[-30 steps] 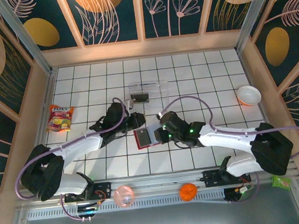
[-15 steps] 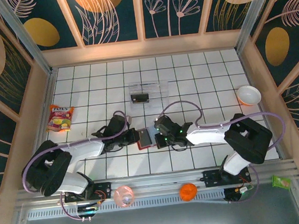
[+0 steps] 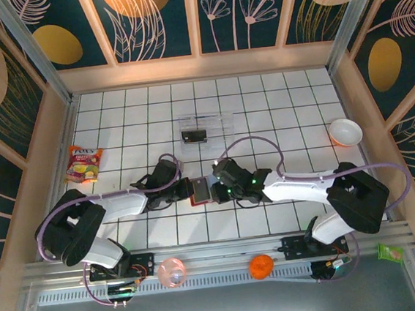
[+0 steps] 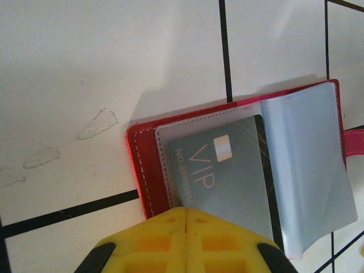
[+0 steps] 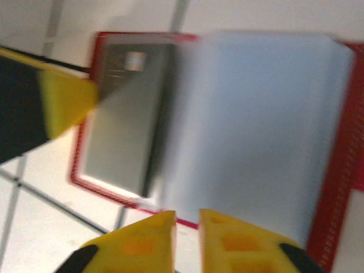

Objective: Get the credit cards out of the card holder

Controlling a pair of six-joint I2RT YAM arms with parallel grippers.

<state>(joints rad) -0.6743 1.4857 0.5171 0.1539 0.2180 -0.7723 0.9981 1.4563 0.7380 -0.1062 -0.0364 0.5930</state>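
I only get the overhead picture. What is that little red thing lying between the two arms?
Observer: An open red card holder. The left wrist camera shows a grey card marked VIP inside a clear pocket.
Operator: Is the left claw holding it?
Observer: The left claw has its yellow fingers shut together over the holder's edge, at the card's end. I cannot tell whether it grips anything.

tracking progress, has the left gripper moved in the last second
Yes. The left gripper has come toward the near edge, away from the clear tray, to the card holder's left side.
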